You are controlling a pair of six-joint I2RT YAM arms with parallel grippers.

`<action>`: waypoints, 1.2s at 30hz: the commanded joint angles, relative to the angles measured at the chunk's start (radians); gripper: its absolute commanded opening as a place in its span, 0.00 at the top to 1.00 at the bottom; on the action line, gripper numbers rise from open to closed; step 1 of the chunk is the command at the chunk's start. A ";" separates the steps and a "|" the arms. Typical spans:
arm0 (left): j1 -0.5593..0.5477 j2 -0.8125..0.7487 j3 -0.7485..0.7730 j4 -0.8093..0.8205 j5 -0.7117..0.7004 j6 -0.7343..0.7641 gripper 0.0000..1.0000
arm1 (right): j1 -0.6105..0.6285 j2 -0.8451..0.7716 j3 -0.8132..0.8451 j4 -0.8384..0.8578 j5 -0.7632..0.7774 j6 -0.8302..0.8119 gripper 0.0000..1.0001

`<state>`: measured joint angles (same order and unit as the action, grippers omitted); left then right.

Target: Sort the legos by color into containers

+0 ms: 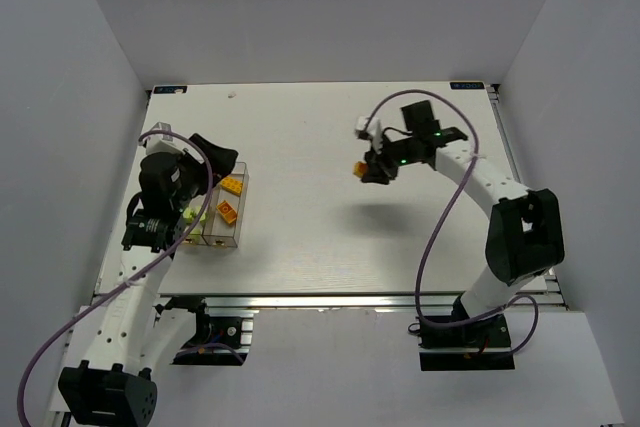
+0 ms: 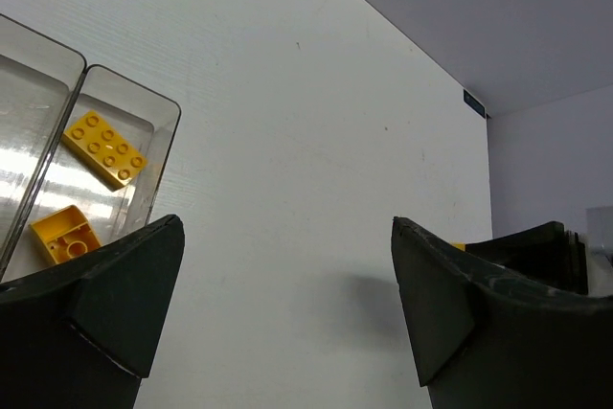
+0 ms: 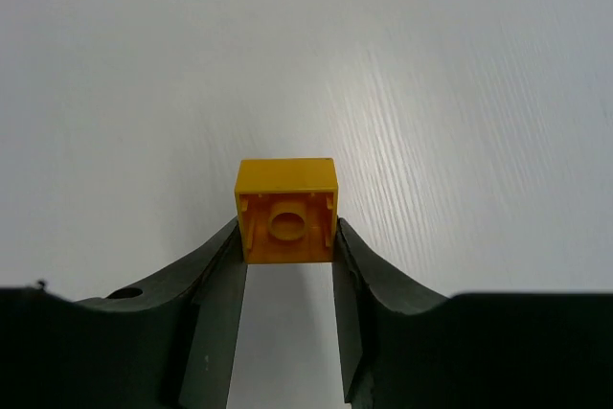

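Observation:
My right gripper (image 3: 287,237) is shut on an orange brick (image 3: 286,210), held above the table's middle; its hollow underside faces the wrist camera. It shows in the top view (image 1: 359,169) too. The clear containers (image 1: 237,209) stand at the left. The rightmost bin (image 2: 158,141) holds two orange bricks (image 2: 103,147) (image 2: 63,234). Pale yellow-green bricks (image 1: 192,215) lie in a bin partly hidden by my left arm. My left gripper (image 2: 283,304) is open and empty, above the far end of the bins. No dark green brick shows.
The white table (image 1: 320,147) has grey walls around it, and its front edge (image 1: 330,294) runs along an aluminium rail. A purple cable (image 1: 440,227) loops from the right arm.

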<state>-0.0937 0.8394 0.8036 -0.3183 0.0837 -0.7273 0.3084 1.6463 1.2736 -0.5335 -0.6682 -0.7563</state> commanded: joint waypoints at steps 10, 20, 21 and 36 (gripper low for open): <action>0.003 -0.129 0.039 -0.180 -0.168 0.029 0.02 | 0.444 0.313 0.288 0.601 0.028 0.423 1.00; 0.003 -0.174 0.083 -0.330 -0.188 0.032 0.02 | 0.598 0.638 0.673 0.627 0.160 0.543 1.00; 0.003 -0.174 0.089 -0.338 -0.188 0.042 0.02 | 0.610 0.647 0.679 0.635 0.171 0.545 1.00; 0.005 -0.134 0.143 -0.355 -0.141 0.114 0.02 | 0.650 0.708 0.714 0.649 0.259 0.445 0.28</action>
<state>-0.0937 0.7078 0.9012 -0.6640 -0.0803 -0.6468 0.9623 2.3756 1.9602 0.0780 -0.4255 -0.2676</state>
